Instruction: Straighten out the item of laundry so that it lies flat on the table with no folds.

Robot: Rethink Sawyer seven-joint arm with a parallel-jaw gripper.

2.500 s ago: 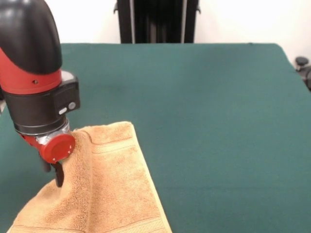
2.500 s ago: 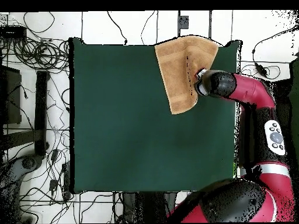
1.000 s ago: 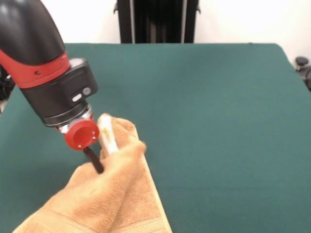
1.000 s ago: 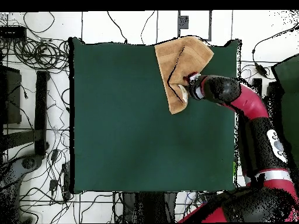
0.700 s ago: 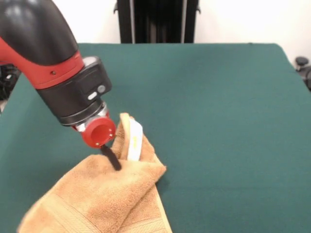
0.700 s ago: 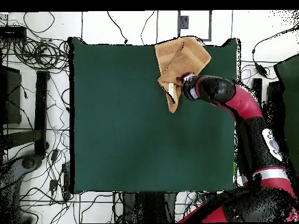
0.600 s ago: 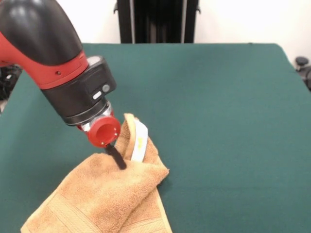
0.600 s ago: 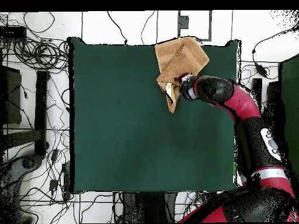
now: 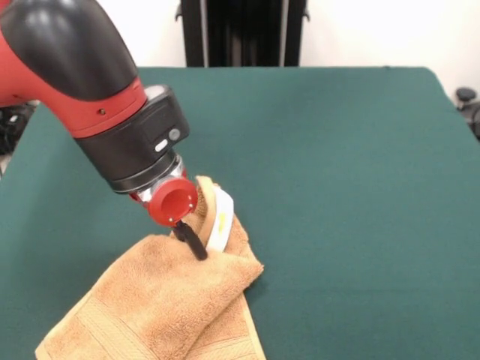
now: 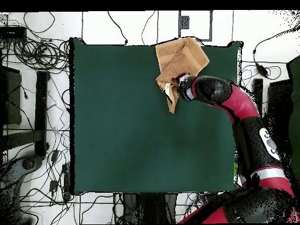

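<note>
Between the jaws of the gripper (image 9: 196,246) sits a raised pinch of the towel (image 9: 161,304); the black fingertips are closed on the orange cloth just beside the white label (image 9: 220,220), which stands up against the lifted corner. From the overhead camera the gripper (image 10: 176,88) is over the lower part of the towel (image 10: 181,55), near one corner of the table (image 10: 117,129).

Around the grip the cloth is bunched: one layer is drawn over another, so a thick fold runs across the middle and the border band shows on the flap lying nearest the front camera. The towel sits close to the table's edge, part of it at or past that edge as seen from above, with most of the green surface well apart from it and bare.

The step in hand looks like the pulling of a folded-over corner across the towel to open it out. The fold is not yet undone. The next move probably calls for carrying the held corner on toward the open middle of the table, low enough for the layer beneath to stay put, then letting go once the cloth lies single. Dragging the whole towel along instead of unfolding it is the likely risk.
</note>
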